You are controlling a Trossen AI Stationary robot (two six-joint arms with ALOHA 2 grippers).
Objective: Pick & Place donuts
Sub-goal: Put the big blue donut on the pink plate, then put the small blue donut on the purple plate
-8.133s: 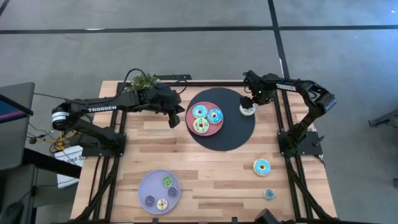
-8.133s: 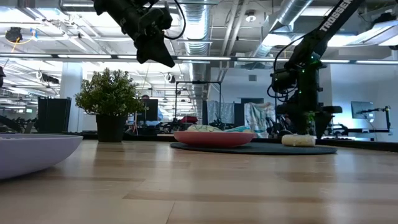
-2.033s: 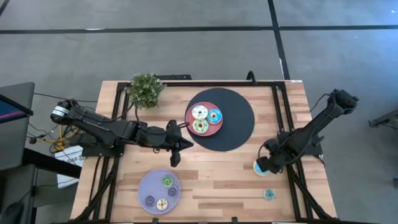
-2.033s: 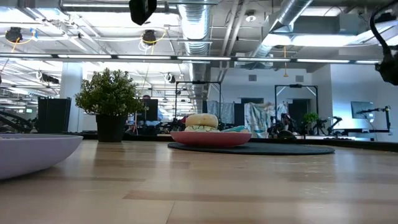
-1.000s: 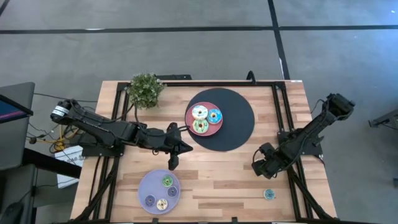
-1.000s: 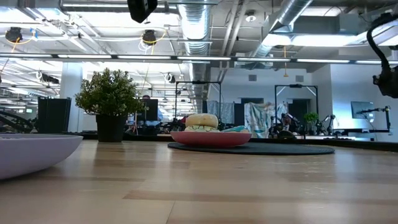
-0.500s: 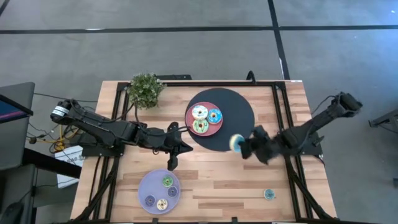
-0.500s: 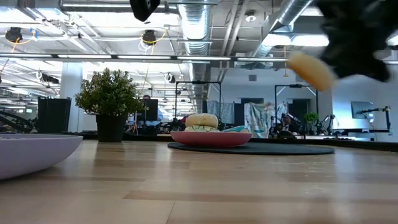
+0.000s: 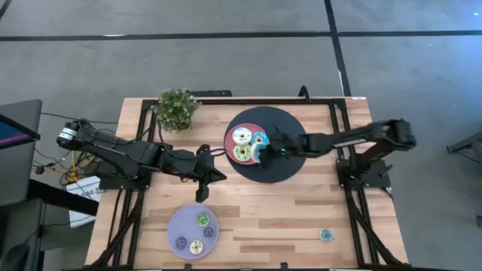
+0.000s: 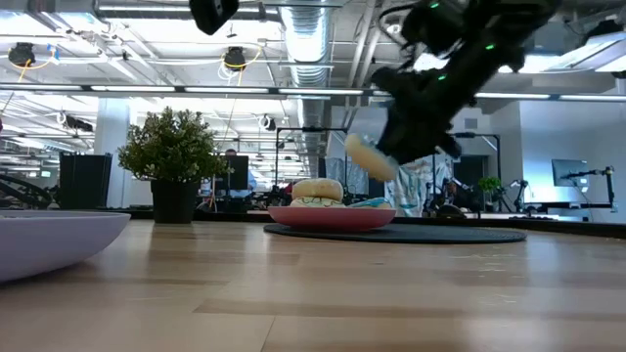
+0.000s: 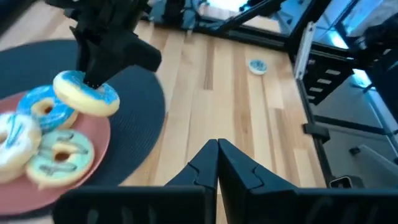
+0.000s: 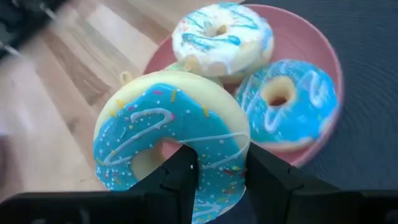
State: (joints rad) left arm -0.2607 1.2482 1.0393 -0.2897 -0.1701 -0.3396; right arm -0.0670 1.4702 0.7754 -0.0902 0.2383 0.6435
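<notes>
Blue icing with sprinkles faces you on the donut (image 12: 171,140) that your right gripper (image 12: 214,171) holds, its two fingers clamped across the ring's near edge. In the high view that gripper (image 9: 269,148) sits over the black round mat (image 9: 290,162), just beside the pink plate (image 9: 229,146), and the low view shows the held donut (image 10: 370,156) tilted in the air above the plate's rim (image 10: 333,217), not touching it. You already have three bigger donuts on the pink plate: a white-iced one (image 12: 222,31), a second blue-iced one (image 12: 286,102) and a green-iced one (image 11: 59,154). Your left gripper (image 9: 202,184) hangs over bare wood between the pink plate and the lavender plate (image 9: 175,227), and its fingers (image 11: 239,168) are pressed together with nothing between them. Four coin-sized donuts (image 9: 202,219) lie on the lavender plate. One more small donut (image 9: 325,235) lies alone on the table (image 9: 271,211) near the front right corner, well apart from both plates.
</notes>
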